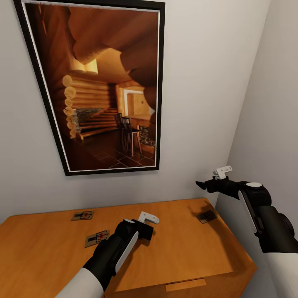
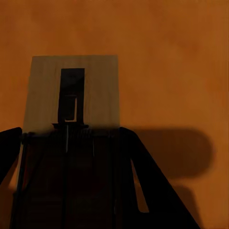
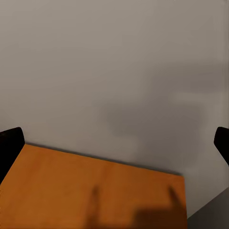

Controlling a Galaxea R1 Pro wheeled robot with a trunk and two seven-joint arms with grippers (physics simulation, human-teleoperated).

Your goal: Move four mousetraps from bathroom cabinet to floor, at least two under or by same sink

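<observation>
Left hand (image 1: 145, 232) hangs low over the cabinet (image 1: 186, 248) top, gripping one mousetrap (image 2: 71, 95) whose long axis runs along the fingers. Two mousetraps lie left of this hand on the top: the nearer (image 1: 97, 238) angled, the farther (image 1: 82, 215) toward the wall. Right hand (image 1: 202, 185), fingers spread and holding nothing, hovers above the cabinet's right rear corner, over a dark fourth mousetrap (image 1: 206, 216). A framed picture (image 1: 103, 82) hangs above the cabinet.
</observation>
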